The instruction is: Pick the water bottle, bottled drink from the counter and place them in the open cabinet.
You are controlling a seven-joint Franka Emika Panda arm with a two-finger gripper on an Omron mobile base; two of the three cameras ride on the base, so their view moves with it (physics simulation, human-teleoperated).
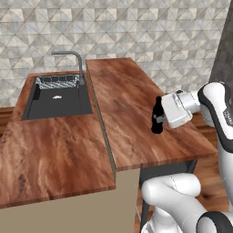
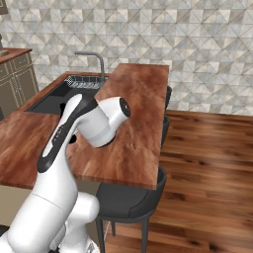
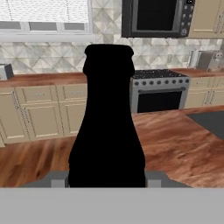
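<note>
The bottled drink, a slim black bottle with a long neck, stands upright over the right part of the reddish-brown counter. My gripper comes in from the right and is shut on its body. I cannot tell whether its base touches the wood. In the hand view the bottled drink rises black and close between the jaws of the gripper. The water bottle and the open cabinet are out of view.
A dark sink with a dish rack and a grey faucet lies to the left. A dark stool stands under the counter's near right edge. Across the room are a stove, a microwave and beige base cabinets.
</note>
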